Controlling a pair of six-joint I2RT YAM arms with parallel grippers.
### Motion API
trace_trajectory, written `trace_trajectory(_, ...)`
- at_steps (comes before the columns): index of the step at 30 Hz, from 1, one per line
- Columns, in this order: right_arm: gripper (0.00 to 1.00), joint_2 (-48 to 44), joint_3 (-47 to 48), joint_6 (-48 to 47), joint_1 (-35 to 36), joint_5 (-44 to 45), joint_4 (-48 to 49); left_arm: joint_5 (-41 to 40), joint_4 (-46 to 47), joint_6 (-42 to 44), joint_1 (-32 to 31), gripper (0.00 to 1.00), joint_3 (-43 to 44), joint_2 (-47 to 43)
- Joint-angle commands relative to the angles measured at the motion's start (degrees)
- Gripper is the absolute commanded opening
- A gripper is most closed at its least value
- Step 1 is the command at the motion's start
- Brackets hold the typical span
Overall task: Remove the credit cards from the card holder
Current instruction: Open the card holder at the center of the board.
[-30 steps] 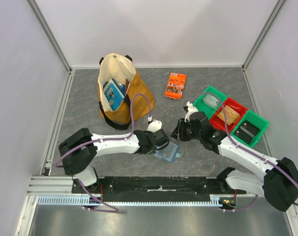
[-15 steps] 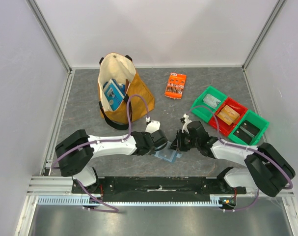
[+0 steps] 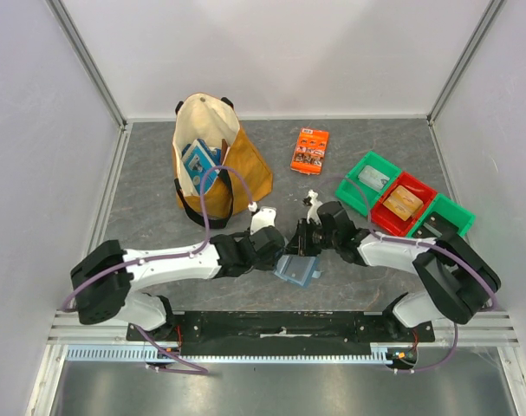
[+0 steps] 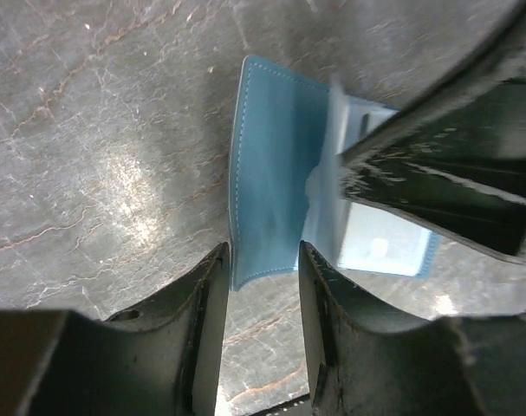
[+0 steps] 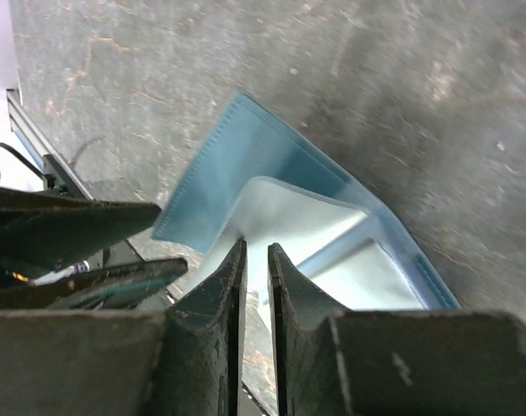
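— Well, where is the flat light-blue bifold card holder being seen?

— It is being shown lying opened on the dark grey marbled counter, near the front edge, between the two arms, with both tools being held right at it.

— How is the left tool being held?

— Its fingers are being held apart, released, with the near stitched edge of the blue cover being framed between their tips. Whether the cover is being pressed down cannot be told.

— And the right tool?

— It is being held clenched almost fully, with only a narrow slit showing, its tips being set at the pale, clear-looking inner pocket. In the left wrist view a pale leaf is being shown standing up at those tips; whether it is being pinched cannot be told.

— Where are the credit cards being seen?

— A tan-orange card is being shown lying in the red plastic bin, and a dark grey-black card in the green plastic bin at the right end of that row.

— What else is being shown?

— A tan-and-cream cloth tote bag is standing at the back left with a blue-and-white box inside, and an orange printed packet is lying flat, well apart from the holder.
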Motion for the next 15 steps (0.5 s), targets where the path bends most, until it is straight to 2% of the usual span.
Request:
trace_trajectory(1, 0.22, 2.09, 5.41, -2.17, 1.48, -0.25, -0.55, 0.15, 3.54, -1.02, -0.24, 0.44, -0.41, -6.68)
trace_trajectory(6, 0.22, 8.15, 8.49, -3.31, 2.62, 1.25, -2.23, 2.43, 4.86, 0.29, -0.24, 0.43, -0.51, -10.29)
trace_trajectory(10, 0.22, 10.79, 9.55, -4.45, 2.80, 2.30, -2.75, 4.54, 8.80, 3.89, -0.24, 0.38, -0.59, -9.60)
trace_trajectory(12, 0.22, 10.54, 9.99, -4.98, 2.80, 2.48, -3.45, 4.90, 10.30, 4.78, -0.07, 0.31, -0.42, -7.41)
trace_trajectory(15, 0.22, 7.73, 10.60, -5.77, 2.80, 3.97, -5.56, 3.67, 11.10, 4.08, 0.37, 0.13, -0.50, -2.67)
